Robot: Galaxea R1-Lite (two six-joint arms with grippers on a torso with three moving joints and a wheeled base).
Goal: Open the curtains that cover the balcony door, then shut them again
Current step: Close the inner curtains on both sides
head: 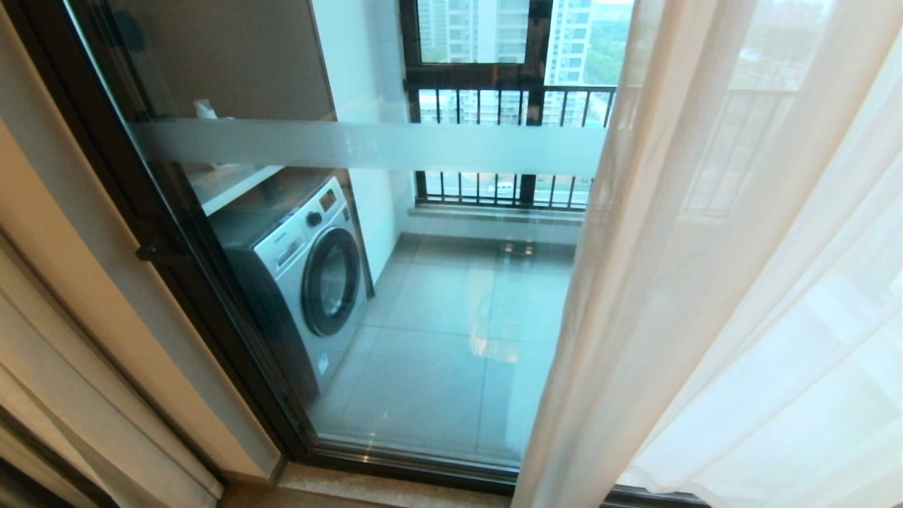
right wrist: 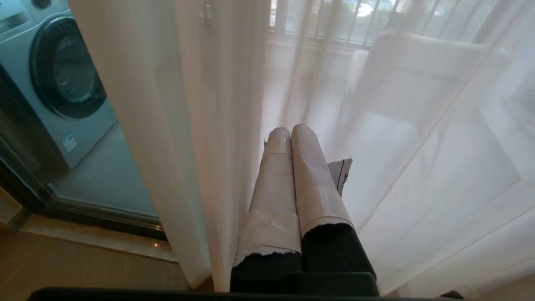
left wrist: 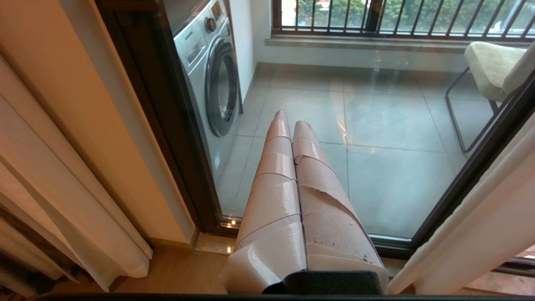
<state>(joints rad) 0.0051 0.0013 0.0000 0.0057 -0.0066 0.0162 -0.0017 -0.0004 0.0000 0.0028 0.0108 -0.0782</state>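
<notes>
A sheer white curtain (head: 705, 282) hangs over the right half of the balcony door (head: 423, 282), whose dark-framed glass with a frosted band shows bare on the left. A heavier cream curtain (head: 63, 395) is bunched at the far left. Neither gripper shows in the head view. My left gripper (left wrist: 291, 121), its fingers wrapped in pinkish tape, is shut and empty, pointing at the bare glass (left wrist: 376, 138). My right gripper (right wrist: 291, 130) is shut with nothing between its fingers, its tips against the sheer curtain (right wrist: 418, 146), just beside the curtain's free edge (right wrist: 188, 167).
Behind the glass stand a grey washing machine (head: 303, 268), a tiled balcony floor (head: 451, 339), a black-barred railing (head: 508, 106) and a beige chair (left wrist: 493, 71). A stone sill (head: 381, 487) runs along the door's foot. A wall (head: 77, 233) flanks the frame.
</notes>
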